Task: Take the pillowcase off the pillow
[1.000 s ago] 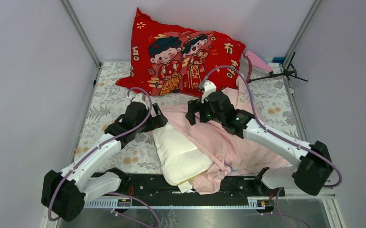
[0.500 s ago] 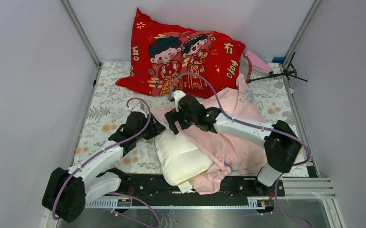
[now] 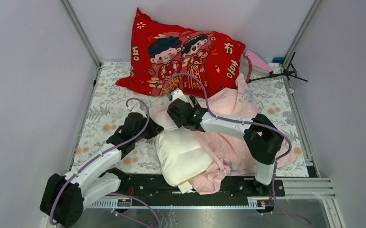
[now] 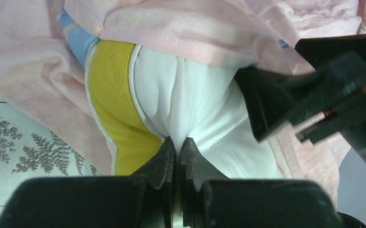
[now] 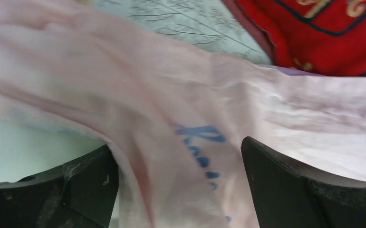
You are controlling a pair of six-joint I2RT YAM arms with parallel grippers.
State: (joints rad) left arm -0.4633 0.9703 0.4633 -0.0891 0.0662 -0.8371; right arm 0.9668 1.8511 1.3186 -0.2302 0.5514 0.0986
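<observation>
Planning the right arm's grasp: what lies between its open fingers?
The pale pink thin fabric pillowcase, with blue print, fills the gap between the right gripper fingers, in the right wrist view.

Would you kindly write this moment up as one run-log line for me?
left gripper: shut on pillow beside its yellow piping | right gripper: open, straddling pillowcase | pillowcase: partly off pillow

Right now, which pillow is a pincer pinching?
The white pillow with yellow trim; the left pincer is shut on it. The red cushion sits at the back.
</observation>
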